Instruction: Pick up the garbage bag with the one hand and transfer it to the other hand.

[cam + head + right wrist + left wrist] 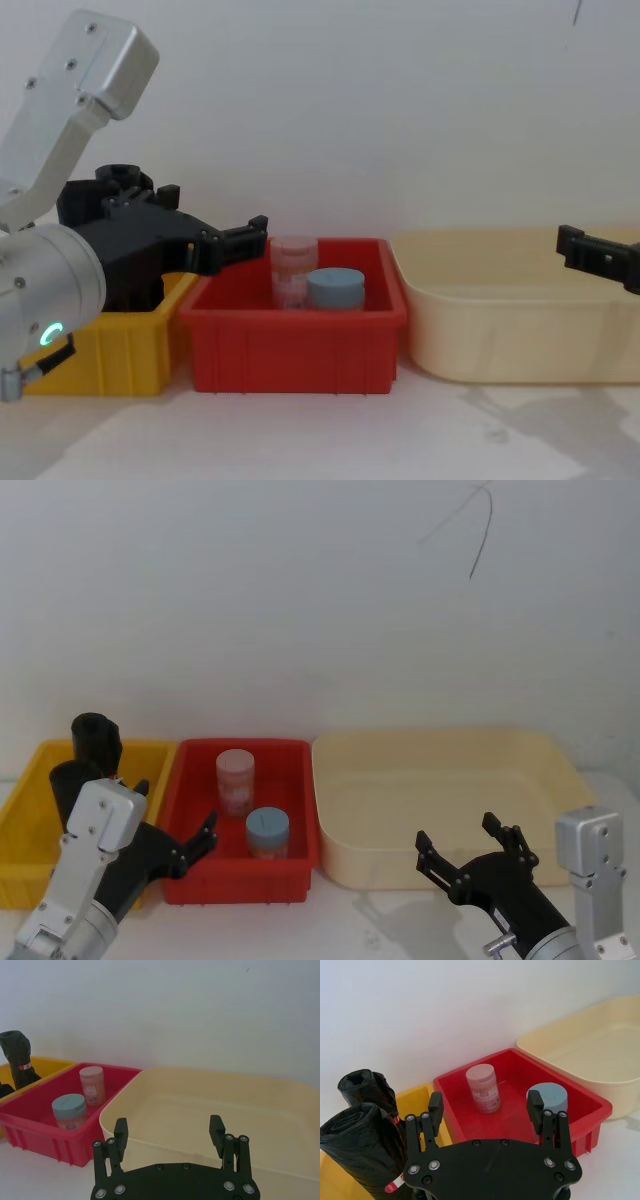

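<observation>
The garbage bag point(362, 1152), a straight black roll with a red-and-white label band, stands in the yellow bin point(417, 1097); it also appears in the head view point(66, 779). A second, wrinkled black roll point(366, 1089) stands just behind it. My left gripper point(175, 815) hovers open and empty over the front of the yellow and red bins, right of the rolls and apart from them point(485, 1100). Nothing is between the open fingers of my right gripper point(458, 832), which hangs in front of the cream tub point(168, 1124).
The red bin point(240, 885) in the middle holds a pink-lidded jar point(236, 775) and a blue-lidded jar point(267, 832). A large cream tub point(430, 738) stands to its right with nothing in it. A white wall rises close behind the bins.
</observation>
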